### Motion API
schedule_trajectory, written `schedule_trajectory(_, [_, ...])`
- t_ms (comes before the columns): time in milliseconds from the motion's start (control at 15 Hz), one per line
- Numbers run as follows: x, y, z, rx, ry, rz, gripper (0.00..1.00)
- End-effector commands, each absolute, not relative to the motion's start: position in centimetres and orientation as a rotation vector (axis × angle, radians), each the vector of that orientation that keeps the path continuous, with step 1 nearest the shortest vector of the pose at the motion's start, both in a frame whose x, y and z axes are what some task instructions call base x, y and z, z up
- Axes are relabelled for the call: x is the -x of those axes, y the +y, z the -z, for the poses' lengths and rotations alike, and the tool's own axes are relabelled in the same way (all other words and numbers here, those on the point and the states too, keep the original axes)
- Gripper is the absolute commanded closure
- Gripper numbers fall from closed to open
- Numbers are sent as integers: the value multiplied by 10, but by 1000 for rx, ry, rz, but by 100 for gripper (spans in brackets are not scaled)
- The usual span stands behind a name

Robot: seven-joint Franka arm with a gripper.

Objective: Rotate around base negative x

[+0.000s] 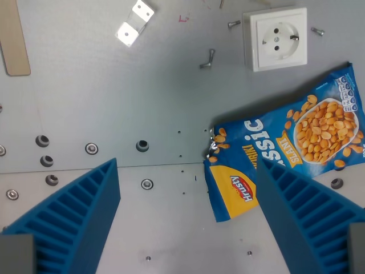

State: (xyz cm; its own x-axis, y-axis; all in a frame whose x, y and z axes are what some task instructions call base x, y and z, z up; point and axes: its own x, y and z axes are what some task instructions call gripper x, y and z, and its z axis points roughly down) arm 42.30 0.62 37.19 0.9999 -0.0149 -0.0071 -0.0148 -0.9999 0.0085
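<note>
Grey table [114, 74] carries a peanut bag [285, 154] right, socket [276, 38] far; fingers [80, 211] spread wide, empty. Next, likely a pure wrist tilt.

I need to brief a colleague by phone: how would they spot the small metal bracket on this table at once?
Start at the white wall socket near the wrist view's top right, then look across the grey metal table towards the top left. The small bent shiny metal bracket lies there, right of the wooden strip. Unlike the loose screws, it is a folded plate with holes.
</note>
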Motion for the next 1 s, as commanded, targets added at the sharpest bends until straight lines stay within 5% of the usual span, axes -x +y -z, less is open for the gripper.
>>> schedule_trajectory(67, [-423,6,-375,-3120,-24,1,0])
schedule_trajectory(1000, [-423,6,-375,-2933,-24,0,0])
